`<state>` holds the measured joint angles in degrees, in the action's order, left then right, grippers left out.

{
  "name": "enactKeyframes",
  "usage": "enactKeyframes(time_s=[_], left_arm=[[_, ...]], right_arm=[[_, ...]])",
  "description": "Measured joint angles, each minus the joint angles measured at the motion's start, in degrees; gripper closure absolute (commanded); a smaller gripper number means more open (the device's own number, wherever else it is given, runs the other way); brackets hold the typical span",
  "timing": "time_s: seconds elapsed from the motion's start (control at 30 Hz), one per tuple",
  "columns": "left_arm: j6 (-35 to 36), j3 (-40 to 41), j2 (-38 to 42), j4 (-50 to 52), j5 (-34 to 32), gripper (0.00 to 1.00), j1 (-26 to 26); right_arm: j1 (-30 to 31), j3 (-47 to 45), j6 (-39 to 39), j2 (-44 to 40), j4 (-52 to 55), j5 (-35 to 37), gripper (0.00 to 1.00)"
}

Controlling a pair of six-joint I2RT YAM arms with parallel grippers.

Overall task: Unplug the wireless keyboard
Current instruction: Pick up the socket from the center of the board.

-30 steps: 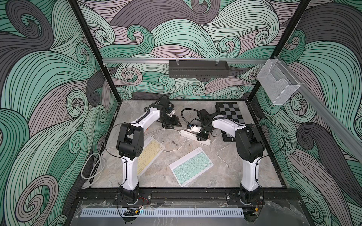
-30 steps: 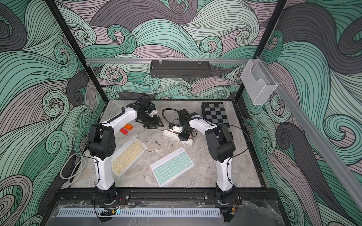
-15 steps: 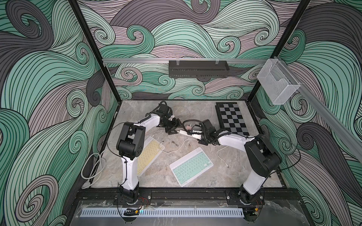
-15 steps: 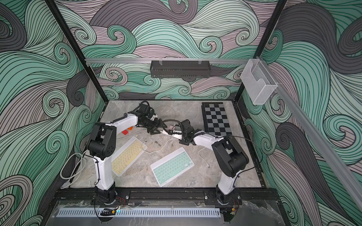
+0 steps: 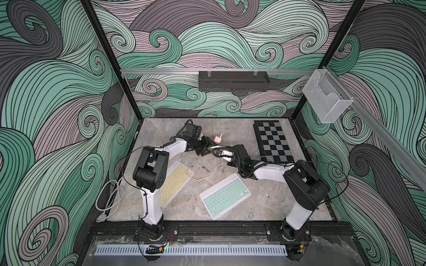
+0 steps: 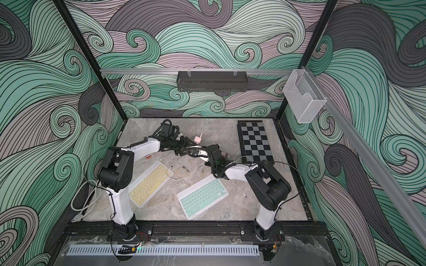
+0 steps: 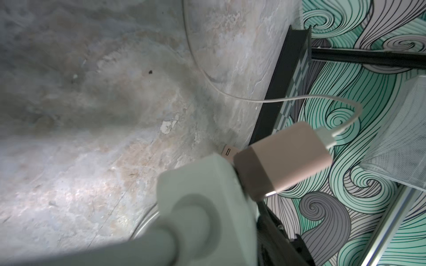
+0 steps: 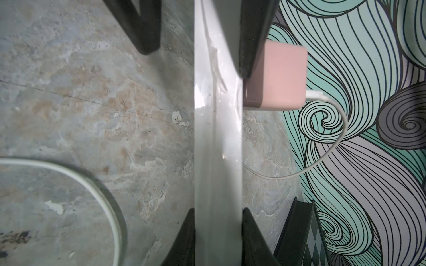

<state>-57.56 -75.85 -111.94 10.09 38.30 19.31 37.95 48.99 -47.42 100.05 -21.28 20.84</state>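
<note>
Power strip at mid-table.
It is held by the right gripper; the left gripper is seen just beside a pink charger.

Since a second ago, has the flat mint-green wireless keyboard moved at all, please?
No. The mint-green keyboard keeps the same spot and angle beside the pale yellow keyboard in both top views.
</note>
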Motion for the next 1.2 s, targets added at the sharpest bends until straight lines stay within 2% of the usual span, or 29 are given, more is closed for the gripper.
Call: enactKeyframes(time_s=[0.07,0.2,0.23,0.33,0.37,0.4,0.43,0.47,0.53,0.63,0.77,0.83,1.03,1.1,1.2], left_arm=[[-1.6,-0.1,0.0,-1.6,-0.7,0.75,0.0],[-6.0,-1.5,0.0,-3.8,0.1,0.97,-0.1],[-6.1,-1.9,0.0,-4.0,0.0,1.00,-0.1],[-6.0,-1.8,0.0,-4.9,-0.4,1.00,-0.1],[-6.0,-1.5,0.0,-5.4,-0.4,1.00,-0.1],[-5.9,-1.2,0.0,-6.0,-0.4,1.00,-0.1],[-5.9,-0.8,0.0,-6.8,-0.4,1.00,-0.1],[-5.6,-0.3,0.0,-7.7,-0.3,1.00,-0.1],[-3.2,0.4,0.0,-8.5,-1.2,1.00,0.0],[0.3,1.0,-0.1,-8.9,-1.2,1.00,0.0],[5.0,1.0,-0.1,-10.1,-0.2,1.00,-0.2],[7.8,1.0,-0.1,-10.1,0.5,1.00,-0.2],[14.1,1.0,0.1,-9.6,2.9,1.00,-0.2],[14.6,1.4,0.3,-9.7,3.3,1.00,-0.2],[14.5,2.0,0.7,-10.0,4.1,1.00,-0.2]], right_arm=[[0.5,-0.6,0.6,0.0,-0.9,0.5,1.00],[0.8,-1.0,4.3,0.0,-3.8,2.0,1.00],[0.8,-1.0,4.3,0.0,-4.5,2.4,1.00],[0.9,-1.0,4.3,0.0,-5.1,2.9,1.00],[0.9,-1.1,4.3,0.0,-5.2,3.0,0.93],[0.9,-1.2,4.6,0.0,-5.1,3.1,0.71],[1.0,-1.2,4.9,0.0,-5.0,3.1,0.44],[1.0,-1.1,5.7,-0.1,-4.1,2.9,0.31],[0.9,0.7,9.0,-1.7,3.6,0.9,0.25],[-0.2,6.1,17.9,-7.4,18.2,-8.6,0.24],[-3.6,7.1,29.9,-19.7,25.8,-25.7,0.29],[-5.9,8.9,33.2,-22.1,28.9,-32.7,0.32],[-16.9,19.0,42.9,-14.2,34.0,-51.6,0.35],[-18.3,17.6,48.6,-12.7,31.7,-55.1,0.35],[-16.6,12.2,56.3,-12.3,27.4,-58.6,0.35]])
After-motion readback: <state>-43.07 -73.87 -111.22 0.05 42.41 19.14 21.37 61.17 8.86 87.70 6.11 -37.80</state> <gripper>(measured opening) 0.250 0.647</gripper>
